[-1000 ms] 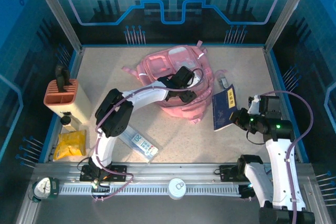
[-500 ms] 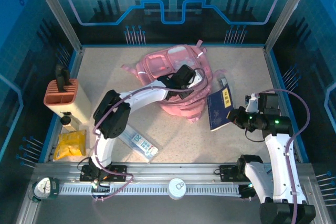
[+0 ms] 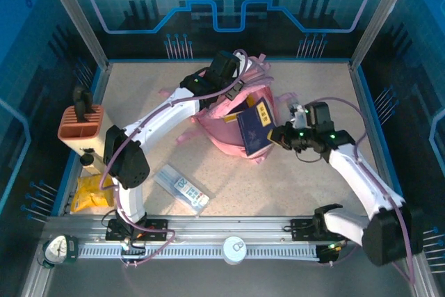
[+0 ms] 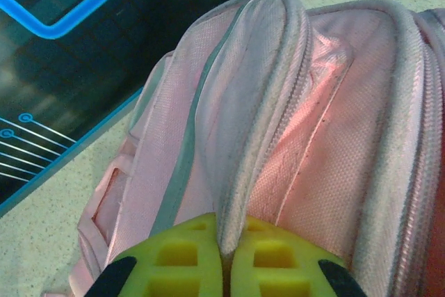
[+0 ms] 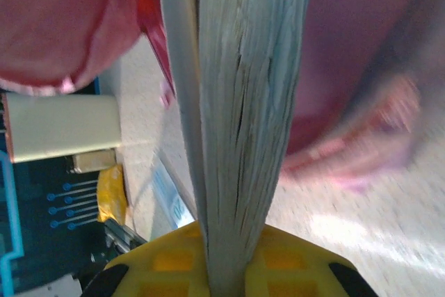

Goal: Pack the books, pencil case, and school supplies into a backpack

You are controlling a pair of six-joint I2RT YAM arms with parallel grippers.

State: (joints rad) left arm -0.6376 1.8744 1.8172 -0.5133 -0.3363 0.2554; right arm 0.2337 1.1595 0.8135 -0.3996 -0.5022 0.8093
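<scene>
The pink backpack (image 3: 224, 122) stands pulled up in the middle of the table's far half. My left gripper (image 3: 235, 87) is above it, shut on a fold of its zip rim (image 4: 240, 137), pinched between the yellow-green fingers (image 4: 188, 262). My right gripper (image 3: 277, 135) is shut on a dark navy book (image 3: 254, 126), held tilted at the backpack's open mouth. The book's page edges (image 5: 243, 102) rise between my right gripper's (image 5: 226, 245) pads, with pink fabric (image 5: 62, 26) close behind. The pale blue-white pencil case (image 3: 182, 187) lies on the table near the left arm's base.
An orange slotted holder (image 3: 80, 123) on a cream box (image 3: 99, 147) stands at the left edge, a yellow flat item (image 3: 92, 193) in front of it. A white round object (image 3: 236, 250) sits on the near rail. Walls enclose the table.
My left gripper has shut on the backpack's rim and pulled it up and toward the back. My right arm has carried the navy book left, to the backpack's open mouth.
</scene>
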